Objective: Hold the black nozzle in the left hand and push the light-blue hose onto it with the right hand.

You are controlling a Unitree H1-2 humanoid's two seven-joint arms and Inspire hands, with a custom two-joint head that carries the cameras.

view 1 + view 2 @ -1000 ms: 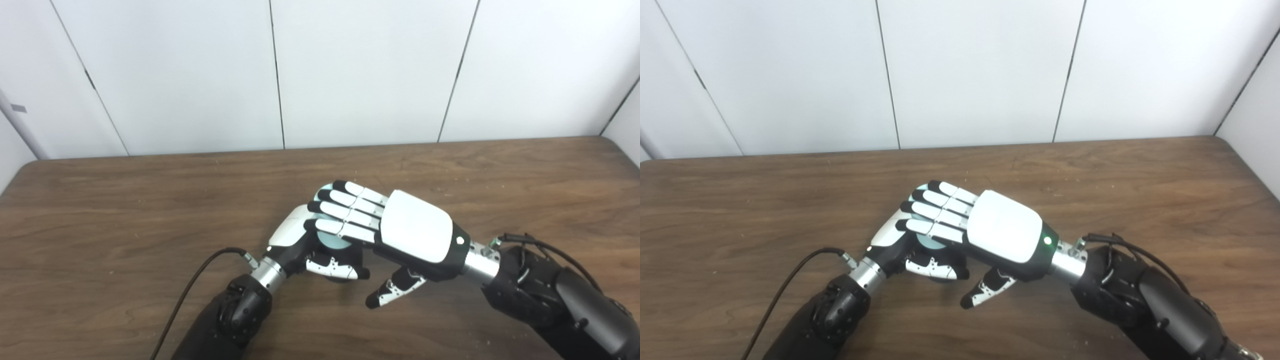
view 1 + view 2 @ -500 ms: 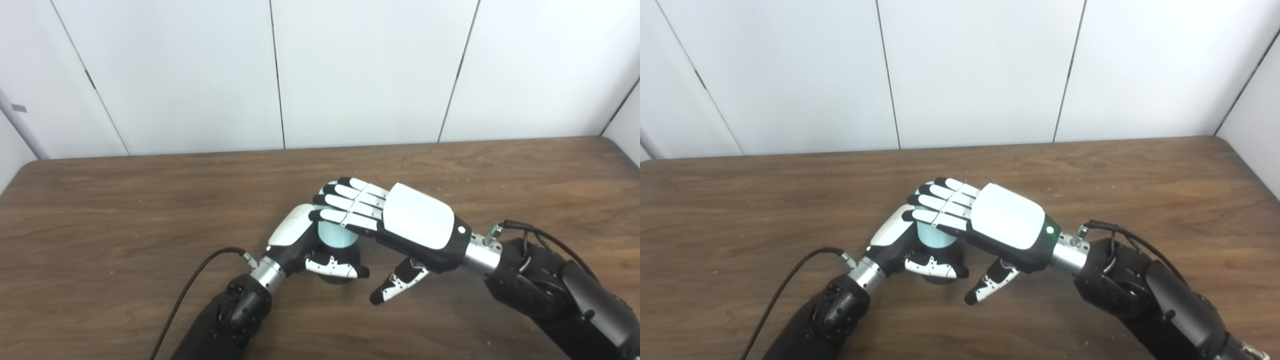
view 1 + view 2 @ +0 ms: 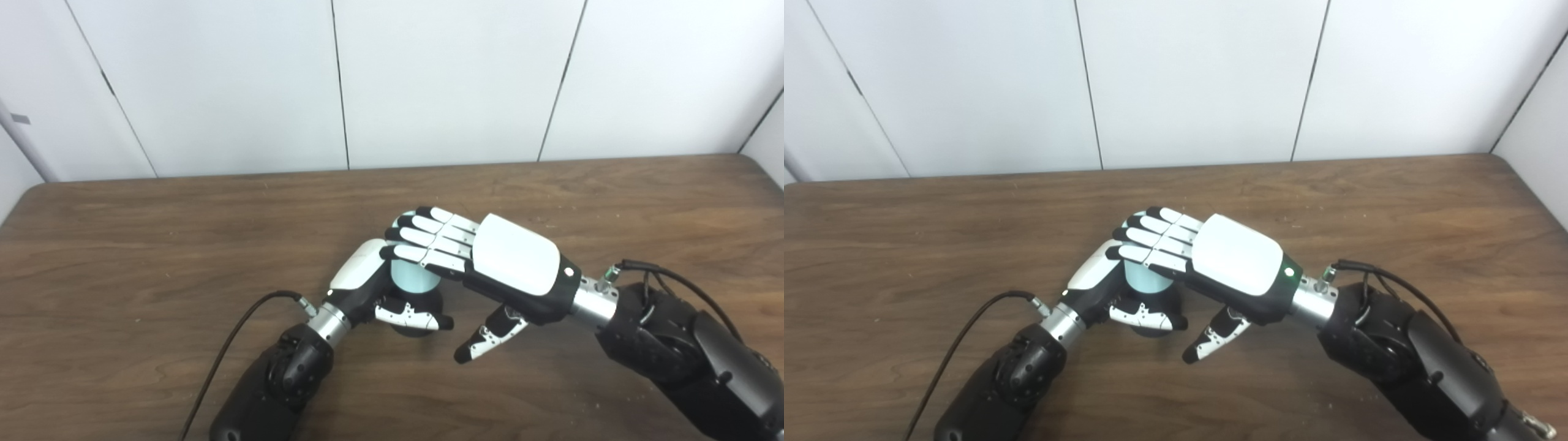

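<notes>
On the brown wooden surface [image 3: 153,245] stand one black round nozzle [image 3: 422,303] and one light-blue cylindrical hose [image 3: 411,277] on top of it. The left hand [image 3: 373,288] has its fingers wrapped around the nozzle. At 2 o'clock, the right hand [image 3: 490,260] lays straight, pressed-together fingers [image 3: 429,242] flat on the hose top. More hose shows than a second ago.

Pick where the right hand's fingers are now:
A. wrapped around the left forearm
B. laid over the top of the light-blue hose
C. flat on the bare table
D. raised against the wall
B: the right hand lays its fingers flat over the light-blue hose.
</notes>
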